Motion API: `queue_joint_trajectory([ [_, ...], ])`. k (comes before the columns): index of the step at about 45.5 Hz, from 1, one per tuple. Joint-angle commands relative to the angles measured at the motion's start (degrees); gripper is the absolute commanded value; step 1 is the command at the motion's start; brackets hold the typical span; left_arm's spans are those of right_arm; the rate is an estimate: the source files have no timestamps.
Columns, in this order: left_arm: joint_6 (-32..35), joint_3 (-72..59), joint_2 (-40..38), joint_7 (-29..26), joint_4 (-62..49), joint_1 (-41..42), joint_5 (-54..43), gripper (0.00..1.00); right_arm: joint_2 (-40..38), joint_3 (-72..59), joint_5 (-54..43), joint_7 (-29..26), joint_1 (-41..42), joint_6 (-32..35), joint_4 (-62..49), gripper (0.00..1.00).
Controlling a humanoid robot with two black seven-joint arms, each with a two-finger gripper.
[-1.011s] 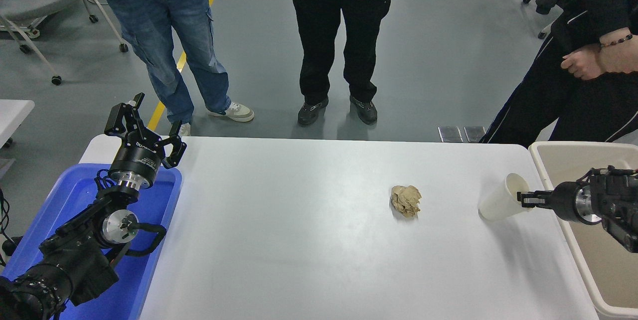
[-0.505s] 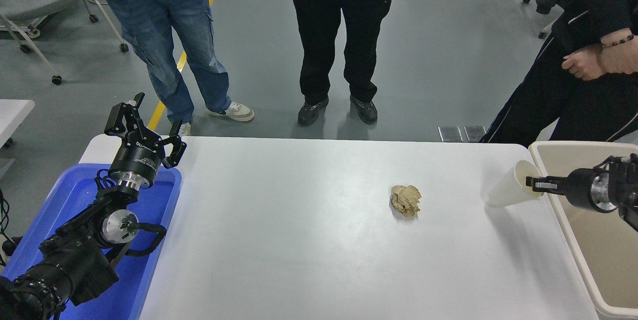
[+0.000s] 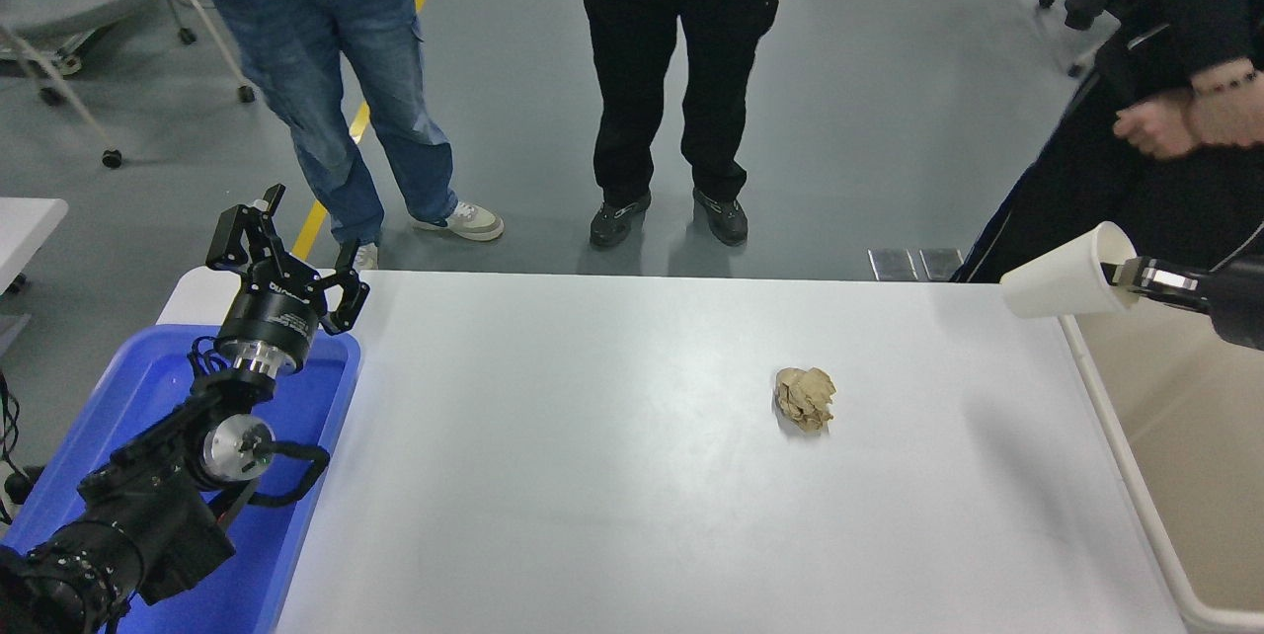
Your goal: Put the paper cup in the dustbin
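Note:
My right gripper (image 3: 1122, 272) comes in from the right edge and is shut on the rim of the white paper cup (image 3: 1062, 276). The cup hangs on its side in the air, base pointing left, above the far right corner of the table and beside the left rim of the beige dustbin (image 3: 1116, 436). The dustbin stands against the table's right edge, partly cut off by the picture. My left gripper (image 3: 286, 254) is parked open at the lower left, above the blue tray.
A crumpled tan-brown paper ball (image 3: 805, 398) lies on the white table (image 3: 592, 476), right of centre. A blue tray (image 3: 296, 397) sits at the table's left end under my left arm. Three people stand at the far side, one close to the dustbin.
My right gripper has lifted the cup off the table, up and to the right, towards the dustbin. The left arm and the paper ball have not moved.

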Motion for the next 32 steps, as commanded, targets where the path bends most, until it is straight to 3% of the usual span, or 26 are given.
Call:
queue_joint_trajectory([
  [1,0.00,-0.02,0.00,0.00,0.00,-0.06,0.00,1.00,-6.42,2.02,0.33,0.21,6.42,4.46,3.42,0.00],
  [24,0.00,-0.02,0.00,0.00,0.00,0.03,0.00,1.00,-6.42,2.03,0.42,-0.05,6.16,4.90,2.11,0.00],
  [32,0.00,-0.02,0.00,0.00,0.00,-0.06,0.00,1.00,-5.54,1.67,3.14,-0.75,2.22,4.81,-5.53,0.00],
])
